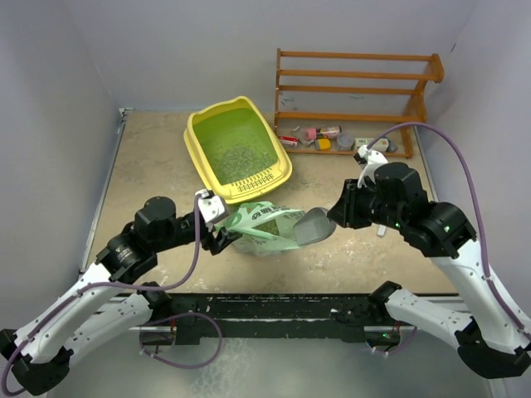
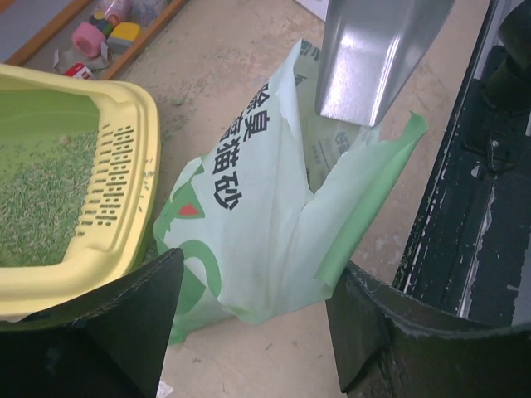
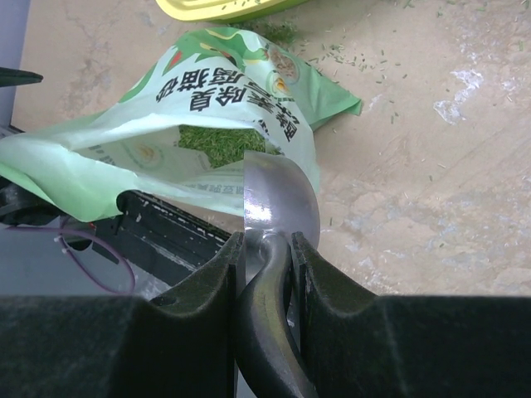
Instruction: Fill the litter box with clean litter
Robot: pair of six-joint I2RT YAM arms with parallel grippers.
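Note:
The yellow litter box [image 1: 202, 154] sits at mid-table with grey-green litter [image 1: 238, 154] over its green floor; its slotted rim shows in the left wrist view [image 2: 124, 178]. The pale-green litter bag [image 1: 264, 225] lies just in front of it, mouth toward the right, with litter inside it [image 3: 209, 143]. My left gripper [image 1: 221, 239] is open, its jaws wide apart at the bag's near-left end [image 2: 249, 207]. My right gripper [image 1: 342, 212] is shut on the handle of the grey metal scoop [image 1: 312, 225], whose bowl [image 3: 280, 199] is at the bag's mouth.
A brown wooden rack [image 1: 357, 89] stands at the back right, with small items on its bottom shelf [image 1: 319, 137]. Loose granules lie on the table by the bag [image 3: 365, 66]. The black front rail [image 2: 485, 174] runs just in front of the bag. Grey walls close in both sides.

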